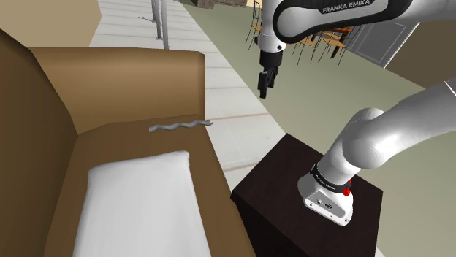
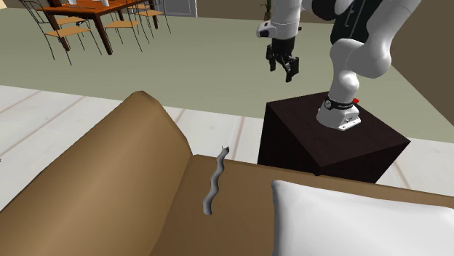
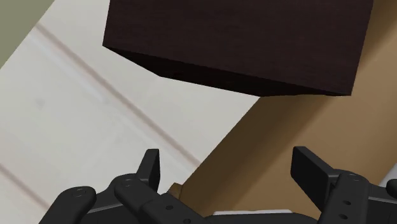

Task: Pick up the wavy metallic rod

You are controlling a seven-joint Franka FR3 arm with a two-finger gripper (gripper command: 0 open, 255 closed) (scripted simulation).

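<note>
The wavy grey metallic rod (image 1: 180, 125) lies on the brown sofa seat (image 1: 109, 150), between the armrest and the white cushion (image 1: 139, 204). In the second exterior view the rod (image 2: 214, 182) runs along the seat toward the sofa's edge. My black gripper (image 1: 264, 86) hangs in the air well above the floor, off to the shoulder view's right of the rod and apart from it. Its fingers (image 3: 151, 167) stand apart with nothing between them; the gripper (image 2: 284, 69) hovers to one side of the dark stand (image 2: 327, 142).
The dark box stand (image 1: 307, 197) sits close beside the sofa's end. The floor between them is pale and bare. A wooden dining table with chairs (image 2: 87, 22) stands far off. A metal pole (image 1: 157, 22) rises behind the sofa.
</note>
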